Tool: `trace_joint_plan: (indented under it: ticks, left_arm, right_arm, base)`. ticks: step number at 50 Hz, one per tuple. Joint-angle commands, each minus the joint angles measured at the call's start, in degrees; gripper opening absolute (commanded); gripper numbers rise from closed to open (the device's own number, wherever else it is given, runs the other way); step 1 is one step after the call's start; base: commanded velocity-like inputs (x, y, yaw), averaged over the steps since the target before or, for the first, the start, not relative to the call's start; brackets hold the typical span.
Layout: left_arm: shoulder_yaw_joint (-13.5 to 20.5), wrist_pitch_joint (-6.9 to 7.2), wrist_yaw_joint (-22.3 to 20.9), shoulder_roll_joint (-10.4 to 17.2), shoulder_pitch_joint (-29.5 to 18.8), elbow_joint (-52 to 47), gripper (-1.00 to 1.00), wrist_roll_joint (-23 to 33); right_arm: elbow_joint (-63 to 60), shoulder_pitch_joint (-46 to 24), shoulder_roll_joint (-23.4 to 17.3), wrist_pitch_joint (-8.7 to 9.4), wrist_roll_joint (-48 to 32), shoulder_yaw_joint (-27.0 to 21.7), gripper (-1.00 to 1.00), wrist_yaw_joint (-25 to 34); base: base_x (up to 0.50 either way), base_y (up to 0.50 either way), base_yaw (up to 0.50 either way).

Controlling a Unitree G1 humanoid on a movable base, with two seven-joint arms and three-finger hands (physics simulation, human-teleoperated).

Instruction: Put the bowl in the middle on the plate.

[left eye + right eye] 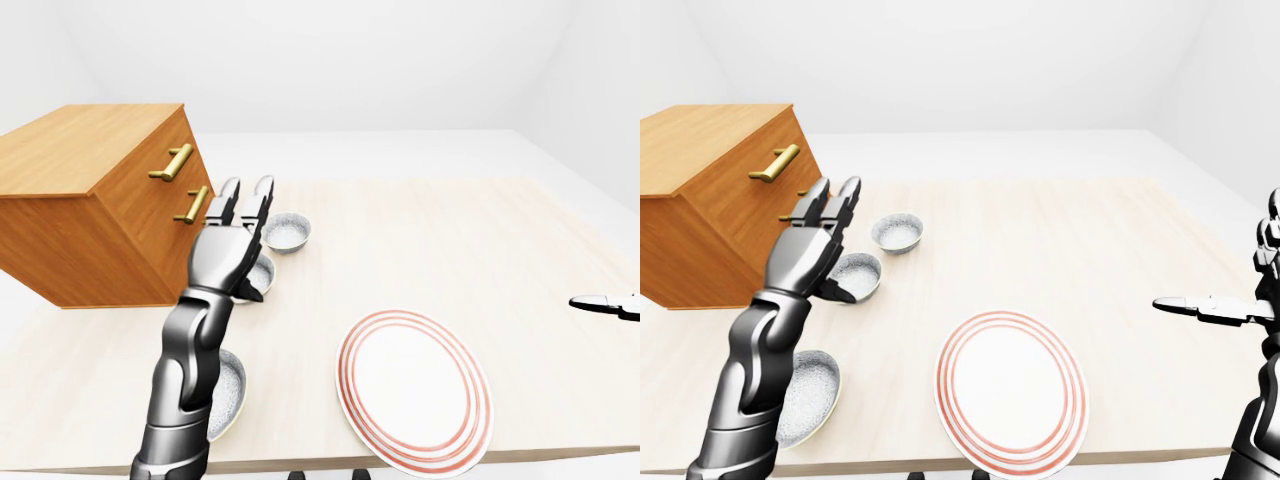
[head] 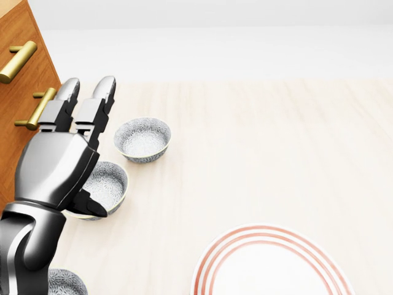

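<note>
Three grey patterned bowls lie in a row on the pale wooden table. The middle bowl [image 2: 109, 183] is half covered by my left hand [image 2: 95, 149]. That hand hovers over it, back toward the camera, two fingers stretched toward the top of the view and the thumb [image 2: 98, 210] at the bowl's lower rim, open and holding nothing. The white plate [image 2: 270, 264] with red rings lies at the bottom right of the head view. My right hand [image 1: 1215, 308] floats open at the right edge of the right-eye view, far from the bowls.
A wooden drawer chest [image 1: 700, 190] with brass handles stands close to the left of the bowls. The far bowl [image 2: 142, 139] lies above the middle one, and the near bowl [image 1: 810, 390] sits by the table's lower edge, under my left forearm.
</note>
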Motion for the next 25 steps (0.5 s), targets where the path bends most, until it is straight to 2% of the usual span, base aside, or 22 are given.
trace_joint_plan:
  ticks: [1, 10, 14, 18, 25]
  left_arm:
    - [-0.8, 0.00, -3.2, 0.1, -1.3, -2.3, 1.00, 8.4]
    - [-1.0, 0.00, -3.8, 0.8, -1.0, 0.5, 1.00, 13.3]
    - [-0.8, 0.00, -5.1, -0.6, -1.0, 1.1, 1.00, 10.5]
    - [-1.3, 0.00, -3.4, 0.2, -1.1, 2.9, 1.00, 12.5]
    - [-2.0, 0.00, -2.4, -0.6, -0.2, 4.0, 1.00, 13.5]
  right_arm:
    - [0.4, 0.0, 0.0, 0.00, 0.0, 0.1, 1.00, -0.1]
    - [0.7, -0.1, -0.1, 0.00, -0.1, 0.3, 1.00, -0.3]
    - [0.7, -0.1, -0.1, 0.00, 0.0, 0.2, 1.00, -0.2]
    - [0.6, -0.2, -0.1, 0.00, 0.0, 0.2, 1.00, -0.2]
    - [0.7, -0.1, -0.2, 0.00, 0.0, 0.2, 1.00, -0.3]
  base:
    - [0.00, 0.00, 0.00]
    - [0.00, 0.00, 0.00]
    - [0.00, 0.00, 0.00]
    - [0.00, 0.00, 0.00]
    - [0.00, 0.00, 0.00]
